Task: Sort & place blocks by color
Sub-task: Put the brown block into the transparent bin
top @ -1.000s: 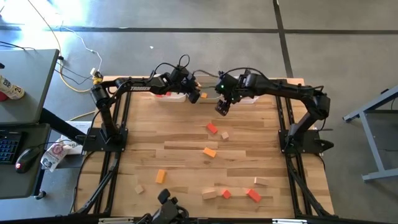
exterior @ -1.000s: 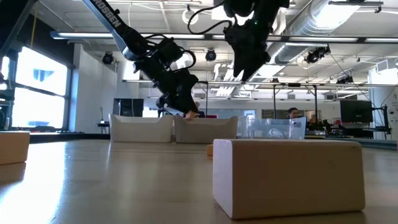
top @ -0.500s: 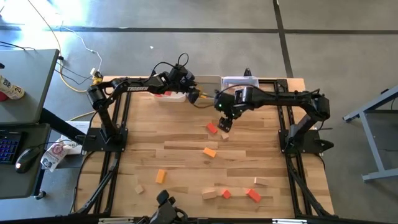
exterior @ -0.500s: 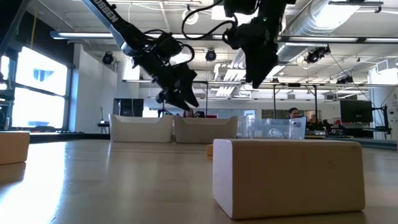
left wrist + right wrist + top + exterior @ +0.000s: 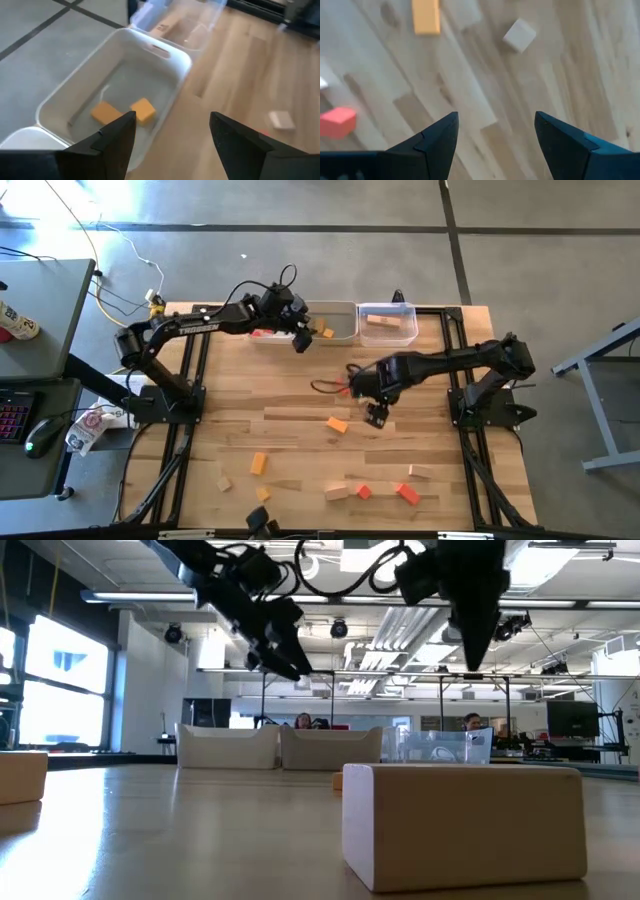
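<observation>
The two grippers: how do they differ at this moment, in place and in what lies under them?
The left gripper hangs at the table's far edge beside the middle bin, which holds two orange blocks; the right gripper hangs over the open table. Loose blocks lie before the right one: a pale cube, an orange bar and a red block. Both grippers are open and empty.

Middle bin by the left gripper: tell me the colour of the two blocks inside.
Orange-yellow, both blocks; the left wrist view shows them best, lying in the white bin.
</observation>
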Available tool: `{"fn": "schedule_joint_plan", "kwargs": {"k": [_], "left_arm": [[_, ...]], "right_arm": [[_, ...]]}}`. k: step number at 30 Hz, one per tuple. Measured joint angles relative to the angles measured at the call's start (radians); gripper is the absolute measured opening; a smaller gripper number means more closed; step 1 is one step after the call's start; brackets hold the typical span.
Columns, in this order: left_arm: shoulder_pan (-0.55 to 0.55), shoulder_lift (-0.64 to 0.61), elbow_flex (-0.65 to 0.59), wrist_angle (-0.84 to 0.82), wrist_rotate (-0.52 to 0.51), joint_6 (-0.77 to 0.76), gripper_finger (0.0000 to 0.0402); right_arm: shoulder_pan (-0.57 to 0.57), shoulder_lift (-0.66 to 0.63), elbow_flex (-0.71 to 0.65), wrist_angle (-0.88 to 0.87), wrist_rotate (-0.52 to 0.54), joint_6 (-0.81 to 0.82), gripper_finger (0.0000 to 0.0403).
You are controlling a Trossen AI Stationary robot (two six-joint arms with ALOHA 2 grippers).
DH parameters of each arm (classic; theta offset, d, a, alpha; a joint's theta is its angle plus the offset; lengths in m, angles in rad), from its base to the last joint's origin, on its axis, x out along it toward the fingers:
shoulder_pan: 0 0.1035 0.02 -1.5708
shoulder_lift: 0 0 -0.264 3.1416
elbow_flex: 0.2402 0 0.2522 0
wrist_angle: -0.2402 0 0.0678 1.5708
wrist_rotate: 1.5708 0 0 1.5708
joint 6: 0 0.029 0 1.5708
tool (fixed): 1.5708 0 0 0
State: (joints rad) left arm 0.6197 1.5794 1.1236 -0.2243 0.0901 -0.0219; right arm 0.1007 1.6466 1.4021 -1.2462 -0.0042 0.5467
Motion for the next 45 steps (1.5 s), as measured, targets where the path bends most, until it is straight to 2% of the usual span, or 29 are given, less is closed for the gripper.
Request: {"fn": "schedule_joint_plan", "kwargs": {"k": [12,24,32,39,45], "left_arm": [[-0.186,-0.088,0.000,-0.184,-0.001,-0.027,0.0239],[-0.353,-0.091,0.000,-0.184,-0.001,-0.150,0.0239],[-0.435,-0.090,0.000,-0.183,-0.008,-0.240,0.0239],[-0.517,-0.090,0.000,-0.183,-0.008,-0.313,0.0239],[-0.583,-0.090,0.000,-0.183,-0.008,-0.336,0.0239]], "right_arm": [[0.194,0.000,0.000,-0.105,-0.035,0.086,0.0250],[0.389,0.000,0.000,-0.107,-0.094,0.116,0.0250],[0.503,0.000,-0.002,-0.087,-0.102,0.256,0.0250],[0.573,0.000,-0.141,-0.019,-0.141,0.340,0.0250],[0.611,0.000,-0.229,0.041,-0.222,0.372,0.0250]]}}
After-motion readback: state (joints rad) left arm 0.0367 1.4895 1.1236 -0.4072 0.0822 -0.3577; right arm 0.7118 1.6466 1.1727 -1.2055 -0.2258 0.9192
